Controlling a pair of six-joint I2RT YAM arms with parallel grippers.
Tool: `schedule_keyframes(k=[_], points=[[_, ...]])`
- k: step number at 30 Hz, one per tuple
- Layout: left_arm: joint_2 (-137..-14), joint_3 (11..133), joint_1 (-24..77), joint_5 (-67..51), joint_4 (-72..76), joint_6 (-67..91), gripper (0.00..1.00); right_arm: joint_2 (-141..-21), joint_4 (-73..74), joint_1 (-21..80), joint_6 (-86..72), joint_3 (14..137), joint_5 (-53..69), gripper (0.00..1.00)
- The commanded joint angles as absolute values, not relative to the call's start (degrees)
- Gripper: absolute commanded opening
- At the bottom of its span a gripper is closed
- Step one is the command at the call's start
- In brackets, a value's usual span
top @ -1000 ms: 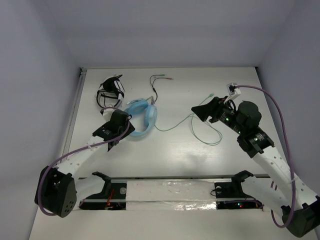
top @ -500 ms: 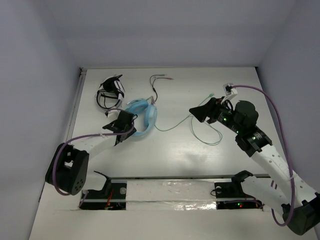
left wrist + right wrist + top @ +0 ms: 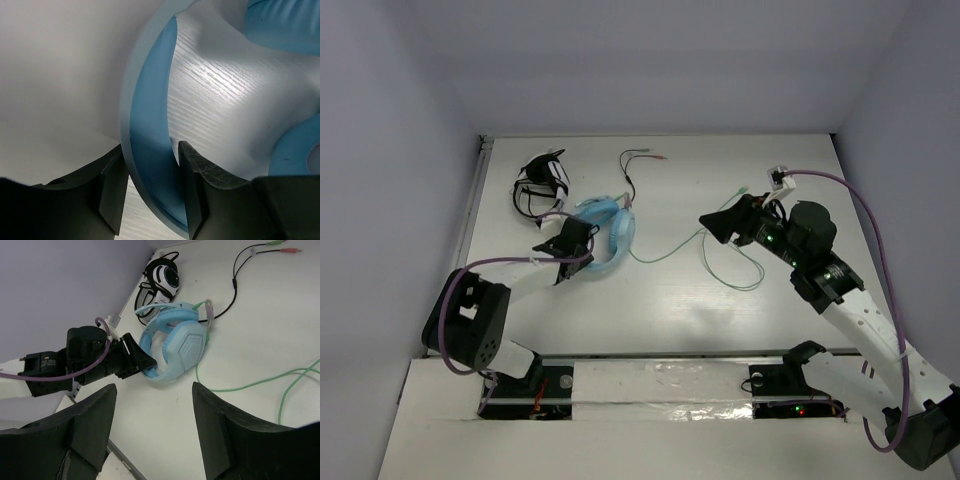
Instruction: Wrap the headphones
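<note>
The light blue headphones (image 3: 608,232) lie at the left middle of the table, and also show in the right wrist view (image 3: 182,347). Their pale green cable (image 3: 670,250) trails right to a loose loop. My left gripper (image 3: 582,241) is closing on the headphones, its jaws on either side of the curved headband (image 3: 147,125) at the lower left. My right gripper (image 3: 712,222) is open and empty. It hovers above the cable loop to the right of the headphones and faces them.
Black and white headphones (image 3: 542,180) with a dark cable (image 3: 632,170) lie behind and left of the blue ones, close to my left gripper. The green cable loop (image 3: 738,272) lies under my right arm. The table's left edge (image 3: 470,215) is near.
My left gripper has slid a little to the right onto the headband while its elbow also moved to the right. My right gripper has shifted slightly left. The headphones have barely moved.
</note>
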State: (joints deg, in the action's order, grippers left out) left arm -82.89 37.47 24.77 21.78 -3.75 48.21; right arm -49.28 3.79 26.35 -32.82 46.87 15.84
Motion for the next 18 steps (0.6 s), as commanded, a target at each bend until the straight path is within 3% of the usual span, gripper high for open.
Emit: schedule_keyframes(k=[1, 7, 8, 9, 11, 12, 18], points=[[-84.55, 38.5, 25.14, 22.59, -3.69, 47.29, 0.39, -49.48, 0.62, 26.81, -32.43, 47.46, 14.77, 0.68], [-87.62, 38.06, 25.14, 22.85, -1.23, 46.41, 0.33, -49.22, 0.7, 27.33, -32.52, 47.29, 14.59, 0.65], [-87.63, 37.97, 25.14, 23.2, -1.32, 46.32, 0.29, -48.96, 0.62, 27.33, -32.52, 47.2, 14.42, 0.63], [-87.19, 37.62, 25.14, 23.03, -0.54, 46.06, 0.15, -48.61, 0.62, 27.33, -32.61, 47.02, 14.24, 0.61], [-86.75, 37.18, 25.14, 22.85, -0.35, 45.79, 0.09, -47.99, 0.62, 27.33, -32.61, 47.2, 14.33, 0.52], [-86.84, 37.26, 25.14, 22.68, -0.35, 45.53, 0.0, -47.73, 0.7, 27.33, -32.61, 47.2, 14.33, 0.46], [-82.56, 37.44, 25.14, 21.8, -0.61, 42.98, 0.0, -46.58, -1.23, 27.33, -31.64, 46.23, 15.99, 0.17]])
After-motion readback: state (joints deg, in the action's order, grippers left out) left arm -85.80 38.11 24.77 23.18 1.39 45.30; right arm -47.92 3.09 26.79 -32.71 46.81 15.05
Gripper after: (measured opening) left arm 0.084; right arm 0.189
